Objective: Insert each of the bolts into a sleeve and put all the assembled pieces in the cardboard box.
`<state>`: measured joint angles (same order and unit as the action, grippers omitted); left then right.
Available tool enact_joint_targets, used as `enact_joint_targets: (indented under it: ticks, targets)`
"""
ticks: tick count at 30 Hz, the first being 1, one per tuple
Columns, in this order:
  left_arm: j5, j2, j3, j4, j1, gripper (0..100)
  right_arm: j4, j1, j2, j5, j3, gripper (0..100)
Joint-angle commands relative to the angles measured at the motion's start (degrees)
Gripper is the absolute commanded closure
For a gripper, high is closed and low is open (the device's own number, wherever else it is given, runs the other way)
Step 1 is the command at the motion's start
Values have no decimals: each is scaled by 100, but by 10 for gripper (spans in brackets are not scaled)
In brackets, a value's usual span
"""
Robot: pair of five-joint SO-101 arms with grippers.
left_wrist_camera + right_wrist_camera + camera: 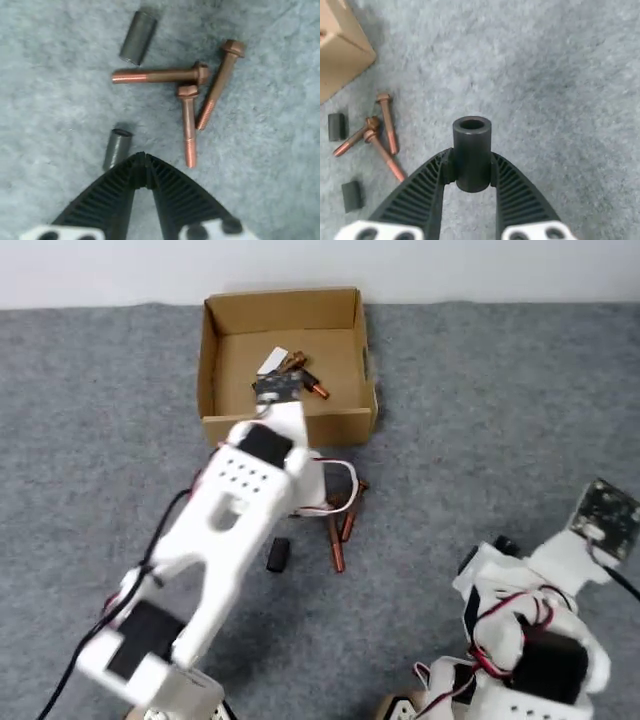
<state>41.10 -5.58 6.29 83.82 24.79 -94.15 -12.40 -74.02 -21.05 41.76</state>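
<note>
My left gripper [145, 162] is shut and empty, its tips just beside a dark sleeve [117, 148] lying on the carpet. Beyond it lie three copper bolts [188, 125], close together and partly touching, and a second sleeve [138, 38]. My right gripper [471, 161] is shut on a black sleeve [472, 145], held upright with its bore facing the camera. The cardboard box [285, 302] stands at the back and holds assembled pieces [295, 375]. In the high view the bolts [340, 530] and one sleeve [278, 554] lie in front of the box, beside the left arm.
Grey carpet covers the whole table. The right wrist view shows a corner of the box [340, 50], the bolts [386, 122] and two loose sleeves [336, 126] off to one side. The right arm's base [530, 650] sits at the near right, with open carpet around it.
</note>
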Motion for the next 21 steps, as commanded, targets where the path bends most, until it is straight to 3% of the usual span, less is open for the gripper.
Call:
enact_joint_targets:
  ticks: [1, 11, 21]
  targets:
    - [88, -651, -681, 70, 79, 994, 189, -119, -338, 202, 53, 991]
    - [53, -2312, -2009, 325, 686, 992, 198, -119, -620, 343, 185, 991]
    - [53, -3657, -4066, 1371, 343, 992, 189, -101, -620, 352, 185, 991]
